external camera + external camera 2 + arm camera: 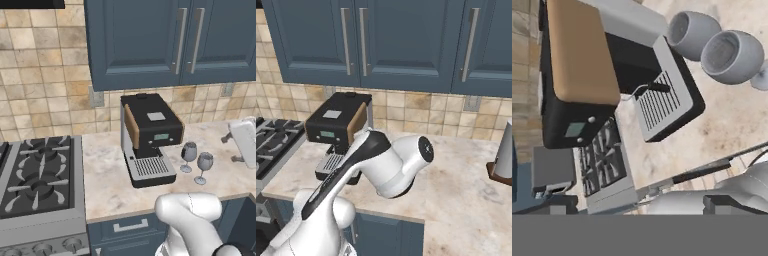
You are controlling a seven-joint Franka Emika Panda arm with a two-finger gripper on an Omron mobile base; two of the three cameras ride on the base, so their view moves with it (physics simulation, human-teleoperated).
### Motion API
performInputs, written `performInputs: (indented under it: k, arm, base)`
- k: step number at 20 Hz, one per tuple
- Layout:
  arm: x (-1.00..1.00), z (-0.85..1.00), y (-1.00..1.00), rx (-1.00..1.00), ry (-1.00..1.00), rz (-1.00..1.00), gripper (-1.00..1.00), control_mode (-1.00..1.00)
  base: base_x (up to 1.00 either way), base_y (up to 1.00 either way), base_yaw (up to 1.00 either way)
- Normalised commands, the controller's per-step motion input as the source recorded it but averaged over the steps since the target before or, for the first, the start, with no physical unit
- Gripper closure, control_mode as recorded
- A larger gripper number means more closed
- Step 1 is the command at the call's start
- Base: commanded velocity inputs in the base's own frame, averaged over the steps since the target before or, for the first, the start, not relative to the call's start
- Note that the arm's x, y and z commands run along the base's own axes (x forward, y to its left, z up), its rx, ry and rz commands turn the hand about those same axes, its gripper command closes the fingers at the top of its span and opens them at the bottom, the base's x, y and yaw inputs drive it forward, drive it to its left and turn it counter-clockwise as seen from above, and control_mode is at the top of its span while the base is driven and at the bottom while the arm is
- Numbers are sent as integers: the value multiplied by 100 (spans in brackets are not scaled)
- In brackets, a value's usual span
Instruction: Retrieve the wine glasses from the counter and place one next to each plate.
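Two clear wine glasses stand upright side by side on the beige marble counter, just right of the coffee machine: one nearer the machine, the other closer to the front edge. In the hand view I look down into their bowls at the upper right. My gripper hangs high above the counter and well short of the glasses. Its two dark fingertips stand far apart with nothing between them. The plates are out of view.
A black coffee machine with a tan side panel sits mid-counter, a gas stove to its left. My white gripper hand is at the right. Navy wall cabinets hang overhead. A grey canister sits farther right.
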Motion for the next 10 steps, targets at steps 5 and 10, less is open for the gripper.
performInputs:
  k: [5, 10]
  arm:
    - [34, -17, -25, 12, 23, 0, -100, -100]
    - [40, -24, -3, 3, 26, 0, -100, -100]
  base:
    - [0, 0, 0]
    - [0, 0, 0]
